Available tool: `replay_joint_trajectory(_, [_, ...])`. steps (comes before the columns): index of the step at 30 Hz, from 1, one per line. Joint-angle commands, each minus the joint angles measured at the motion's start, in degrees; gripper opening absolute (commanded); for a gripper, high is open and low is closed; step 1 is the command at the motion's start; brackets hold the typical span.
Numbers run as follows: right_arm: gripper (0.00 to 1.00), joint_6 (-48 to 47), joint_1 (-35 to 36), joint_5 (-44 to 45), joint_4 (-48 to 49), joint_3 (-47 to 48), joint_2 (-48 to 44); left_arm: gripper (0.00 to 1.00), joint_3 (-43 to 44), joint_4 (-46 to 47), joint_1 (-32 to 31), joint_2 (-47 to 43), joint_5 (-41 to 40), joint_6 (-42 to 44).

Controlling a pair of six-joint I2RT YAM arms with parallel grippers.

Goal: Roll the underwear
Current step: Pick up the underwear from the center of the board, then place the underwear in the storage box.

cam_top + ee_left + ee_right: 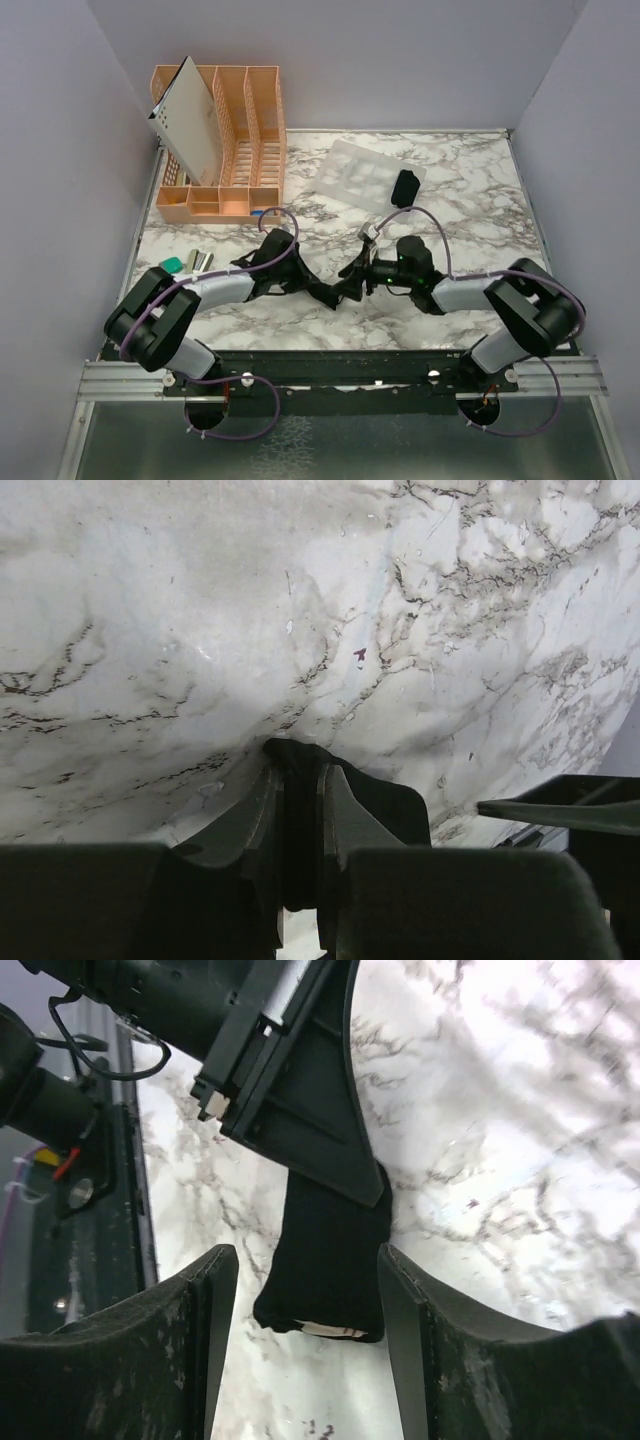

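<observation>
One underwear (325, 1250) is a long black roll on the marble table, with a tan band (330, 1329) showing at its near end. My left gripper (298, 765) is shut on the far end of this roll (300, 820); its fingers (320, 1130) cover that end in the right wrist view. My right gripper (305, 1260) is open, with a finger on each side of the roll and not touching it. In the top view both grippers, left (322, 290) and right (352, 280), meet at the table's middle front. A second underwear (405, 185) lies as a small black bundle at the back.
A translucent white tray (365, 172) lies under the second bundle's left side. A peach slotted organiser (240, 130) with a white perforated panel (190, 120) stands at the back left. Small green and silver items (190, 263) lie by the left arm. A metal rail (340, 375) runs along the front edge.
</observation>
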Motion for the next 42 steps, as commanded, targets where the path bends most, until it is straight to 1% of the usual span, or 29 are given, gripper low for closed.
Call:
replay_joint_trajectory(1, [0.62,-17.9,0.87,7.66,-24.05,2.94,-8.76,0.0,1.61,-6.79,-0.11,1.53,-1.12,-1.14])
replay_joint_trajectory(2, [0.64,-20.42,1.96,9.97,-26.53,3.38,-10.45,0.0,1.75,-6.96,-0.04,1.72,-0.61,-1.82])
replay_joint_trajectory(6, [0.65,-30.26,8.96,20.63,-33.6,5.2,-14.41,0.0,2.56,-7.35,-0.02,3.25,1.78,-5.06])
replay_joint_trajectory(11, [0.65,-36.95,18.3,35.03,-33.64,6.01,-13.23,0.0,5.39,-10.34,0.01,5.75,2.14,-3.85])
replay_joint_trajectory(16, [0.66,-38.78,22.67,43.77,-32.7,8.7,-9.04,0.0,6.35,-11.68,0.06,5.97,1.69,-3.28])
replay_joint_trajectory(21, [0.66,-38.14,23.63,43.27,-31.72,11.11,-4.82,0.0,7.06,-12.13,0.06,6.45,1.8,-2.96])
replay_joint_trajectory(24, [0.66,-37.43,23.72,45.52,-32.13,12.64,-1.04,0.0,7.36,-12.48,0.06,6.32,1.68,-2.87])
replay_joint_trajectory(28, [0.65,-36.9,23.72,44.12,-34.04,13.94,2.57,0.0,7.86,-13.14,0.26,6.1,1.62,-2.51])
replay_joint_trajectory(33, [0.5,-33.41,23.72,45.63,-36.24,13.17,5.36,0.0,7.84,-13.81,2.14,6.16,3.07,-0.31])
replay_joint_trajectory(34, [0.49,-32.91,23.72,45.25,-36.6,13.16,5.79,0.0,7.7,-13.95,2.51,6.04,3.29,-0.03])
replay_joint_trajectory(37, [0.39,-32.01,23.72,45.22,-37.86,13.88,6.82,0.0,7.3,-13.91,3.61,5.59,4.47,1.1])
replay_joint_trajectory(38, [0.31,-31.05,23.72,46.47,-37.94,14.02,7.06,0.01,7.31,-13.96,4.03,5.5,4.98,1.65])
replay_joint_trajectory(39, [0.2,-30.41,23.71,47.49,-37.85,14.14,7.21,0.06,7.33,-13.96,4.47,5.41,5.64,2.22])
replay_joint_trajectory(40, [0.11,-29.62,23.72,48.72,-37.92,14.38,7.29,0.13,7.27,-14.03,5.02,5.29,6.53,2.82])
replay_joint_trajectory(41, [0.06,-28.57,23.68,49.66,-38.34,14.68,7.37,0.18,7.34,-14.24,5.44,5.09,6.98,3.18])
replay_joint_trajectory(42, [0.04,-27.77,23.64,50.27,-38.88,15.22,7.51,0.22,7.25,-14.45,6.07,4.59,7.2,3.53])
